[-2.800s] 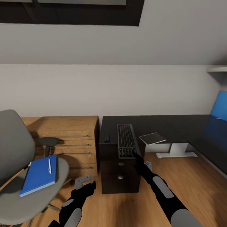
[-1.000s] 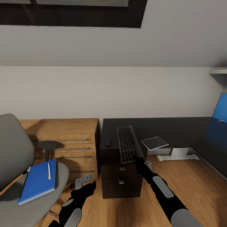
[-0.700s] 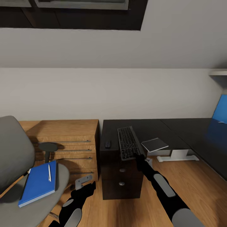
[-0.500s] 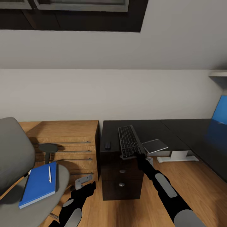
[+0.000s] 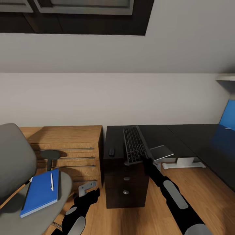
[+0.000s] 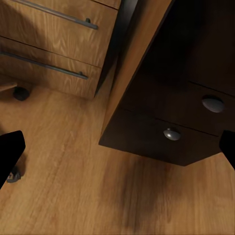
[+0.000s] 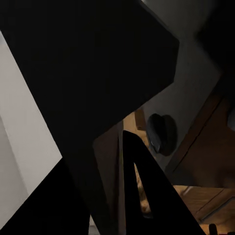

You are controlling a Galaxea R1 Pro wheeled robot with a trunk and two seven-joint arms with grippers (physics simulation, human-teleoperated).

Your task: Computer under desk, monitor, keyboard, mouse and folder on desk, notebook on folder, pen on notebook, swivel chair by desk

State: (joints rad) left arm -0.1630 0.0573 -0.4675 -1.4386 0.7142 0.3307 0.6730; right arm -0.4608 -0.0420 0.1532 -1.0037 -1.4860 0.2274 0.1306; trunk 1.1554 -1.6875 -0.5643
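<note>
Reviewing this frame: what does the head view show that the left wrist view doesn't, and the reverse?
Head view alone: the keyboard, near end raised at the right gripper, the mouse, and the folder with the pen on the swivel chair.
Left wrist view alone: a chair caster.
Both: the desk drawers and the wooden dresser.

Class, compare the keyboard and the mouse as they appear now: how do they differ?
The keyboard is long, flat and grey-framed; the mouse is a small black lump. The keyboard's near end juts past the desk edge at the right end effector; the mouse lies untouched, fully on top. Only the mouse is on the desk.
</note>
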